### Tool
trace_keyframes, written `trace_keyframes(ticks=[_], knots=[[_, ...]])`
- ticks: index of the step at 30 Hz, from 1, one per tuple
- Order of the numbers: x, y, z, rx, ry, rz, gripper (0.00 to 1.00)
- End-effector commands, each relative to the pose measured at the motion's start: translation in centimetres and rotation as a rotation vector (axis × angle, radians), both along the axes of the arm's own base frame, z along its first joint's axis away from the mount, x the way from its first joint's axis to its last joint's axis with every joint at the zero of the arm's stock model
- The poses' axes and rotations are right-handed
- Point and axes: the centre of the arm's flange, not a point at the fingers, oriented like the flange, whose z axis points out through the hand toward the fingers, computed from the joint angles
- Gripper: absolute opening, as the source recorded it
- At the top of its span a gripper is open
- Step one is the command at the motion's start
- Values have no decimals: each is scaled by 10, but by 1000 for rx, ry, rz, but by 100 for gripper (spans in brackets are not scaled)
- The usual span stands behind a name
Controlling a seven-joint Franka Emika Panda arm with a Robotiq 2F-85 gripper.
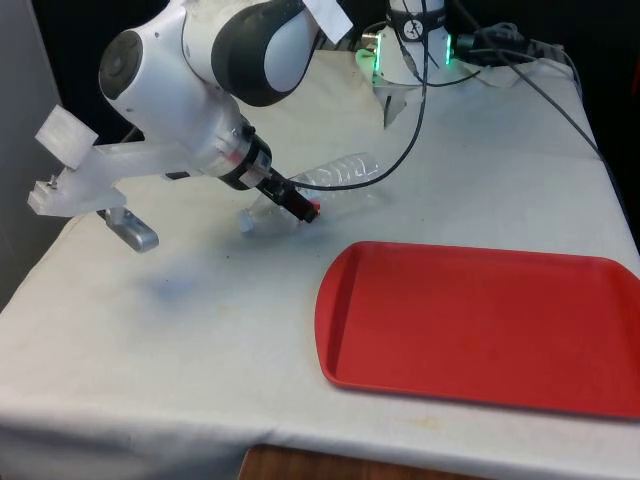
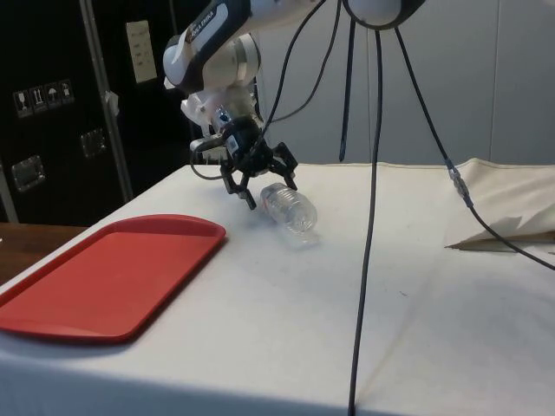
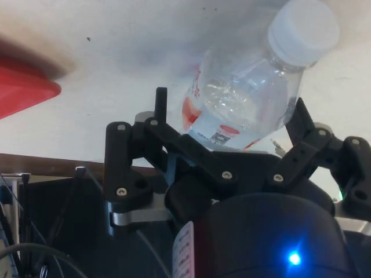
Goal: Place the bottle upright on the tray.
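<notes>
A clear plastic bottle point(image 1: 345, 175) with a white cap and a red label lies on its side on the white cloth, beyond the tray's far left corner in the front view. My gripper point(image 1: 303, 210) is low over it and open. In the side view the gripper point(image 2: 270, 186) straddles the bottle point(image 2: 295, 212) near its cap end, and I cannot tell whether the fingers touch it. In the wrist view the bottle point(image 3: 243, 87) lies between the spread fingers point(image 3: 161, 101), cap point(image 3: 304, 29) pointing away. The red tray point(image 1: 480, 320) point(image 2: 104, 269) lies flat and bare.
A black cable point(image 1: 405, 140) hangs from the arm over the table in front of the bottle. A raised fold of cloth point(image 2: 503, 234) sits away from the tray. The tray's near rim lies close to the table's front edge point(image 1: 400, 440).
</notes>
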Motion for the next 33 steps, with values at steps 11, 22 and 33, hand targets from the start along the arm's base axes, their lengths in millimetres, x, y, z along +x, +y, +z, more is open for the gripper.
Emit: trace_keyframes(ticks=[11,22,33], knots=[[-4,-1,-6,34,21,-23,100],[-7,1,-6,54,44,-35,100],[-6,3,-6,51,48,-40,100]])
